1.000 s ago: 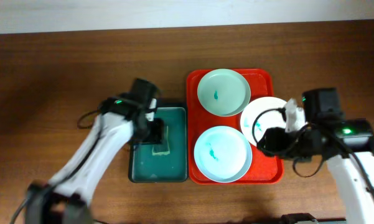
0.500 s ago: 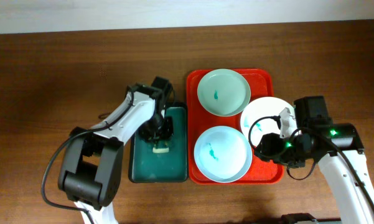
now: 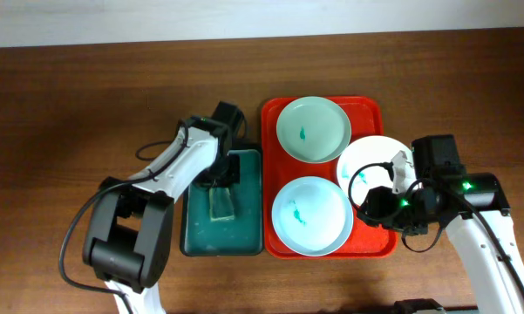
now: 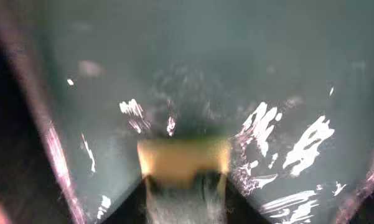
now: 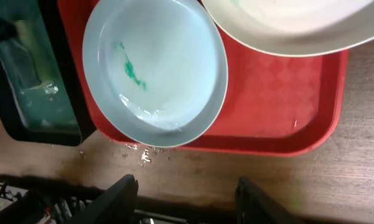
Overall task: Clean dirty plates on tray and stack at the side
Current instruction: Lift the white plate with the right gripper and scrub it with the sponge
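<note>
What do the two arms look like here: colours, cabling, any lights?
Both the left arm and the right arm have white link shells with black joint housings and black wrist sections. Thin black cables loop loose beside the links. Small green lights glow on the right arm. In the right wrist view its fingers are plain black.

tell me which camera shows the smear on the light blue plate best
The right wrist view: the light blue plate fills much of the frame and its teal smear is sharp. The overhead view shows the whole plate on the red tray, but small. The left wrist view shows only the basin and sponge, no plate.
</note>
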`<control>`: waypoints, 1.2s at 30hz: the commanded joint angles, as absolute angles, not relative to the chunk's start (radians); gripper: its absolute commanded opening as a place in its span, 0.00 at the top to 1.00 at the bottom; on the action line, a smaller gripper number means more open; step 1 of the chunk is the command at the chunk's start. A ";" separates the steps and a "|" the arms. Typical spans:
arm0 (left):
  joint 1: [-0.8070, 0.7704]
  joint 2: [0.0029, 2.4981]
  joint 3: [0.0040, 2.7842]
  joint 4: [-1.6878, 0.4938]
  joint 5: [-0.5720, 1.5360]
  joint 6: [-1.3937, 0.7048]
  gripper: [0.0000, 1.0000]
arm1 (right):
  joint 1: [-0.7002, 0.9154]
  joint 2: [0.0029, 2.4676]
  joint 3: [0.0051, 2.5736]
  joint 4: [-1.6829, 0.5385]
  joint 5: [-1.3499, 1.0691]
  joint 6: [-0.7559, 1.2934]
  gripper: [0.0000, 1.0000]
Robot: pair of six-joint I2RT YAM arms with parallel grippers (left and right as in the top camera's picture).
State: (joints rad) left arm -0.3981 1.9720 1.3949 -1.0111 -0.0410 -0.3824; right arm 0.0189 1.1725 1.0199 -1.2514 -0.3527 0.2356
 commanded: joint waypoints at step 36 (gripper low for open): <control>-0.533 1.781 1.551 -1.081 0.178 -0.302 1.00 | 0.076 1.716 0.864 -0.793 -0.152 0.473 0.96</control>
State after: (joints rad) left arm -0.4778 1.7866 1.5436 -1.1137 0.1471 -0.3130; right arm 0.0822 1.6821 0.8734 -0.8043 -0.2985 0.3916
